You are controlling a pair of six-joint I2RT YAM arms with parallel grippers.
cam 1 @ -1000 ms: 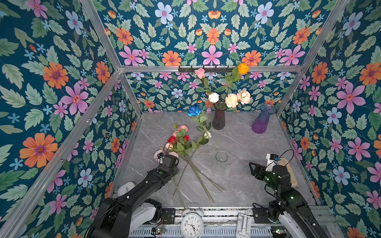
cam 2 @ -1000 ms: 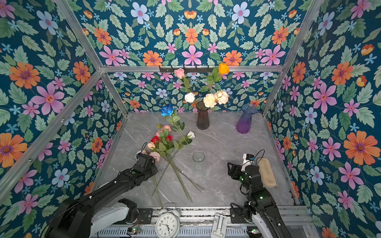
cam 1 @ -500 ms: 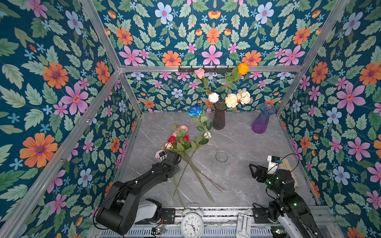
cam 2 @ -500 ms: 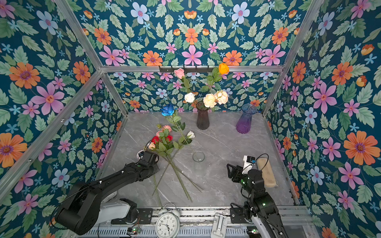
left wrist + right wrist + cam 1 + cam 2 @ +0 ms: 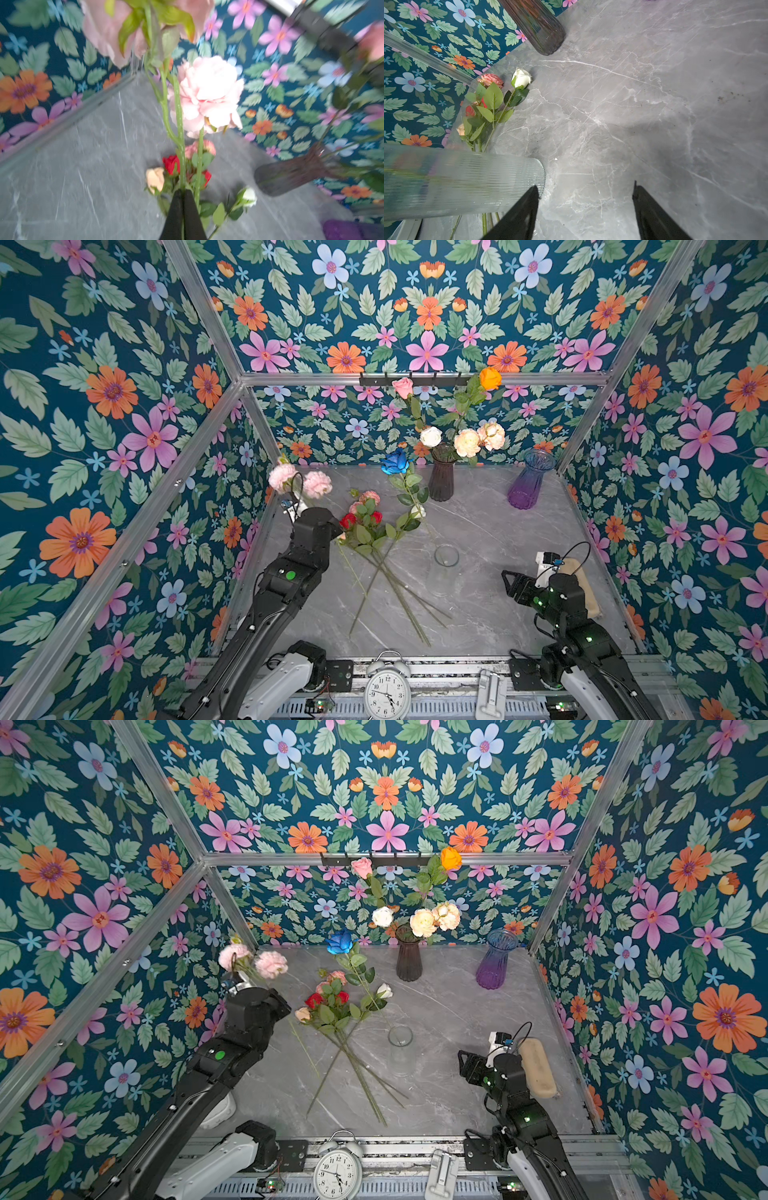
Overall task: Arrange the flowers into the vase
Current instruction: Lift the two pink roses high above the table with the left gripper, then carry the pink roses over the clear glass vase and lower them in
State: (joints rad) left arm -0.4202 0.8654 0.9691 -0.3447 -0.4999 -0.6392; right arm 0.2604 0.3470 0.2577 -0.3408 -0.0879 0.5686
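Stock of task items, arrangement partly done. Dark vase (image 5: pixel 441 483), upright at the back of the worktop (image 5: pixel 519 556): holds the arranged flowers (image 5: pixel 467 442), with pink, orange, white and cream heads. Pink peony sprig (image 5: pixel 318 484), two heads: held clear of the worktop on the left side, its stem pinched in the clenched left claw (image 5: pixel 182 193). By judgement it is the next item bound for a vase. Loose flowers (image 5: pixel 365 531), with red, pink, peach and white heads: lying in a heap at mid-worktop, stems crossed, all yet to be placed. Blue rose (image 5: pixel 395 462): leaning, stem running toward the clear vase (image 5: pixel 445 578); whether its foot sits inside cannot be told. Purple vase (image 5: pixel 528 485): upright at the back right, apparently empty. Right claw (image 5: pixel 585 185): released, jaws wide and grasping nothing, just beside the clear vase.
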